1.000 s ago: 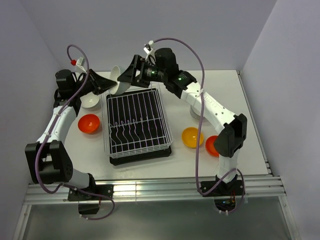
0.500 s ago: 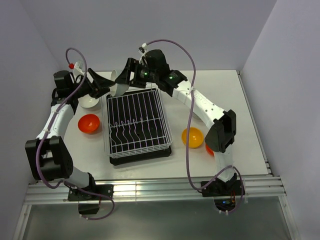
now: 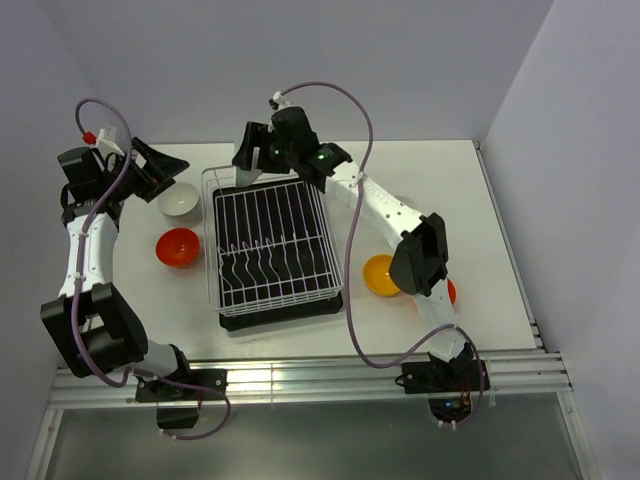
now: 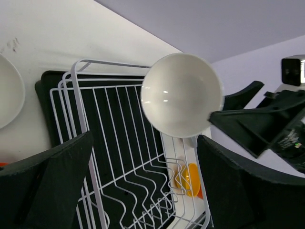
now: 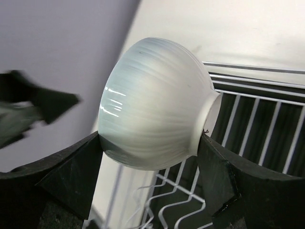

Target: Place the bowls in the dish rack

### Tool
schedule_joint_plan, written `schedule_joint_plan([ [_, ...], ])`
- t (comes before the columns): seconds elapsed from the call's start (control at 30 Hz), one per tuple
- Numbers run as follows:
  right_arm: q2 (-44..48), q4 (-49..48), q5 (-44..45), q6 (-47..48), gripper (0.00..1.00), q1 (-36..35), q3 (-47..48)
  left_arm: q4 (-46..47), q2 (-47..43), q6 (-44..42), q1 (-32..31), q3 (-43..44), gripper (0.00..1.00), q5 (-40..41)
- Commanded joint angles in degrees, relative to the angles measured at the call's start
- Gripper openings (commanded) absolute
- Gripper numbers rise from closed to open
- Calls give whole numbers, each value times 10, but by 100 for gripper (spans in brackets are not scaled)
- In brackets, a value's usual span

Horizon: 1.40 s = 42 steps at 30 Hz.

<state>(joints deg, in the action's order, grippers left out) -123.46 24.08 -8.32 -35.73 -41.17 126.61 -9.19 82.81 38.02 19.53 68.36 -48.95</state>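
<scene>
White desk [image 3: 480, 200], pale walls all round. Right arm's fingers [image 5: 66, 181] are clamped on a glossy white round bowl [image 5: 152, 100], one finger by the rim and the other by the foot. The bowl hangs between them, with the white wire dish rack [image 3: 275, 245] just below and beyond. The bowl lies on its side, axis roughly finger to finger, mouth facing the left arm's fingers [image 4: 47, 181], foot away from them. Likely tipped so it can stand on edge between the prongs. The left arm's fingers are spread apart, empty, well apart from the held bowl, probably kept out of the way. A plain white bowl [image 3: 178, 200] and a red-orange bowl [image 3: 178, 247] sit on the desk near them, not yet loaded.
</scene>
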Motion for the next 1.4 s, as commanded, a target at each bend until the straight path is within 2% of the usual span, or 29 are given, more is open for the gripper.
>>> schedule_joint_plan([
  [0.0, -7, -22, 82, 51, 0, -29, 47, -19, -41, -48, 9, 27, 96, 12],
  [0.2, -30, -22, 142, 97, 0, -67, 44, -16, -63, -59, 17, 8, 96, 18],
  [0.63, -65, -44, 151, 144, 0, -102, 38, -36, -66, -82, 27, 12, 97, 14],
  [1.03, -86, -70, 179, 204, 0, -108, 28, -57, -80, -115, 31, 4, 98, 11],
  [1.37, -99, -80, 191, 218, 0, -111, 13, -66, -77, -123, 36, 4, 98, 8],
])
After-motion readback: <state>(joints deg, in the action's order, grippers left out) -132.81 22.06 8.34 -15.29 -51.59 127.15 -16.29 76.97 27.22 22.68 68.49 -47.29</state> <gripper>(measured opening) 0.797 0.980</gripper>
